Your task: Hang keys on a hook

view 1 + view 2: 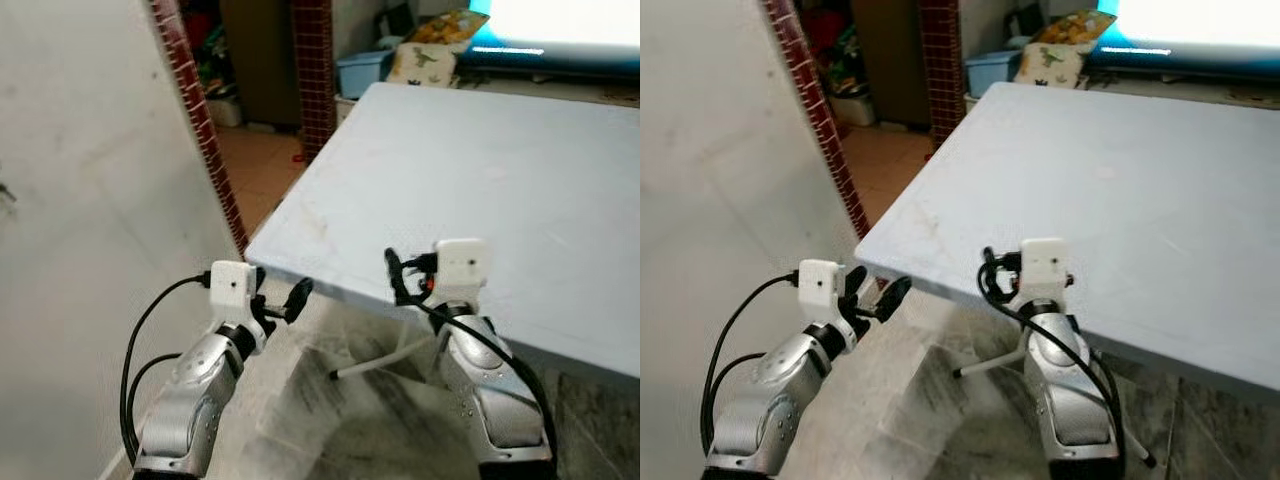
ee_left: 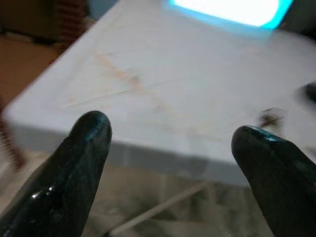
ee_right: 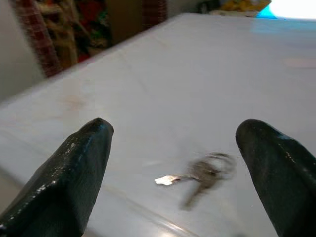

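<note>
Here we find the right gripper [image 3: 175, 148] with its two black fingers spread wide, nothing between them, held just above the near part of the white table [image 1: 480, 160]. Past the fingertips the keys [image 3: 202, 175] lie flat on the tabletop, a small blurred bunch with one pale blade pointing away from the ring. They sit a little inside the table's near edge, with bare surface all around them.

In the head views the right wrist hides that spot; its white camera box sits over the near edge.

The left gripper [image 1: 285, 300] is also spread and holds nothing. It hangs above and just outside the table's near corner, pointing toward it. Its wrist view looks across the corner and along the top, where faint tan streaks mark the surface; a small dark smudge farther along may be the keys, but we cannot tell.

Under the table a thin white leg [image 1: 375, 362] slants down to the mottled grey floor [image 1: 350, 420].

To the left stands a plain pale wall [image 1: 90, 200], ending in a red brick edge [image 1: 205, 140]. Between that edge and the table's left side an open gap leads to an orange tiled floor [image 1: 265, 165] and a cluttered room beyond. A blue bin [image 1: 362, 72] sits past the table's far corner.
</note>
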Motion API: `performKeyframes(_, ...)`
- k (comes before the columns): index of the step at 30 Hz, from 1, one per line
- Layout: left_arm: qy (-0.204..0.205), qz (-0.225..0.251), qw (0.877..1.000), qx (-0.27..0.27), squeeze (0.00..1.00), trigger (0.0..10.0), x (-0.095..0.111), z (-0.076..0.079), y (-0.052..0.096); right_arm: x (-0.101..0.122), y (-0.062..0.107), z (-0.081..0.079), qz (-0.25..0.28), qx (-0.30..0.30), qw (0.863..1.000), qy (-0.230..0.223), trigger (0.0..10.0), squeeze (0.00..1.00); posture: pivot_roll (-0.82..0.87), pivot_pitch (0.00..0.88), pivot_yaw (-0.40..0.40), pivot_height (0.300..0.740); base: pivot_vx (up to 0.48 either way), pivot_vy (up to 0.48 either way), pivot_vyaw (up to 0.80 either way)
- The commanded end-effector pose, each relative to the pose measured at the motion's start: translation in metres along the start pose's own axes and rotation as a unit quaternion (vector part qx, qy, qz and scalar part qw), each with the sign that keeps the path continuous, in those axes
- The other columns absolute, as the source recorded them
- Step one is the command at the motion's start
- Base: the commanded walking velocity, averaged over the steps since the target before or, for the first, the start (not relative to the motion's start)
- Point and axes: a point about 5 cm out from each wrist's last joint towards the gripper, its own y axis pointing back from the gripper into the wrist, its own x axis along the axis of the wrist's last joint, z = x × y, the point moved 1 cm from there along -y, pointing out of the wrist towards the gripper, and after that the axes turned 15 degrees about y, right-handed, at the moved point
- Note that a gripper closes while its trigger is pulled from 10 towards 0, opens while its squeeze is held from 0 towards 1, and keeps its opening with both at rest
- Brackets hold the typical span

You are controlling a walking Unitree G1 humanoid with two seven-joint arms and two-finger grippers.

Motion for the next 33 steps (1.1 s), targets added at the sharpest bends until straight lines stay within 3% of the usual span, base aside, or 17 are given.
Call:
performKeyframes(1, -0.011, 0.005, 1.000, 0.019, 0.00, 10.0, 0.0061, -0.0124, 0.0059, 0.0106, -0.0024, -0.0123, 0.016, 0.019, 1.000, -0.009, 10.0, 0.00, -0.07, 0.000, 0.100, 0.740, 0.274, 0.000, 0.00)
performKeyframes(21, -0.013, 0.001, 1.000, 0.017, 0.00, 10.0, 0.0036, -0.0119, 0.0056, 0.0092, -0.0015, -0.0133, 0.013, 0.021, 1.000, -0.009, 10.0, 0.00, -0.08, 0.000, 0.103, 0.740, 0.271, 0.000, 0.00)
performKeyframes(33, -0.015, -0.004, 0.999, 0.035, 0.00, 10.0, 0.0026, -0.0166, 0.0069, 0.0087, -0.0006, -0.0139, 0.010, 0.021, 1.000, -0.009, 10.0, 0.00, -0.08, 0.000, 0.103, 0.740, 0.085, 0.000, -0.36)
